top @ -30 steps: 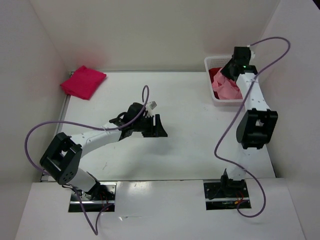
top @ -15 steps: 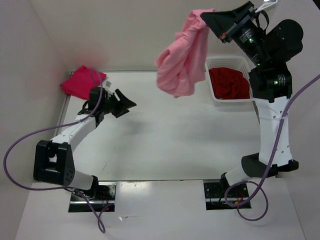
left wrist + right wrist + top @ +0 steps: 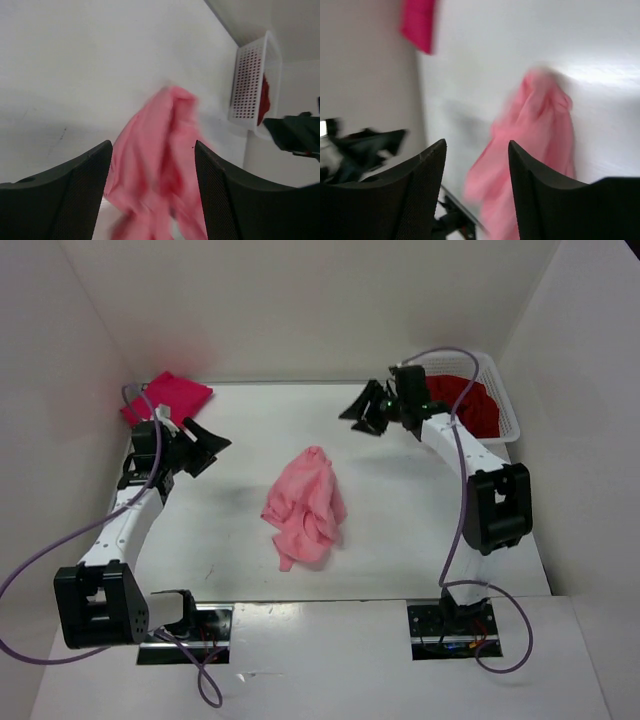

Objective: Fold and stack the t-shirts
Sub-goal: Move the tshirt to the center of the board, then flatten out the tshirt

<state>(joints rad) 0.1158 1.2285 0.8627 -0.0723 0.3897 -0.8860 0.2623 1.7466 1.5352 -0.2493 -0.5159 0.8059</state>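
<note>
Light pink cloth t-shirt [image 3: 305, 505] lies crumpled on the table [image 3: 420, 530], well left of the white plastic lattice basket [image 3: 505, 405]; 0.5 s ago it hung from the right gripper [image 3: 358, 418]. Right and left gripper [image 3: 212, 448] both spread, empty. Step: pre-fold; next prob. needs spreading it flat.

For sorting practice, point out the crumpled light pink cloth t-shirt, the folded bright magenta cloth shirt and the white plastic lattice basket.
Light pink cloth t-shirt [image 3: 305, 505]: top view, crumpled middle.
Bright magenta cloth shirt [image 3: 170, 400]: top view, folded centre.
White plastic lattice basket [image 3: 508, 405]: top view, right wall.
</note>
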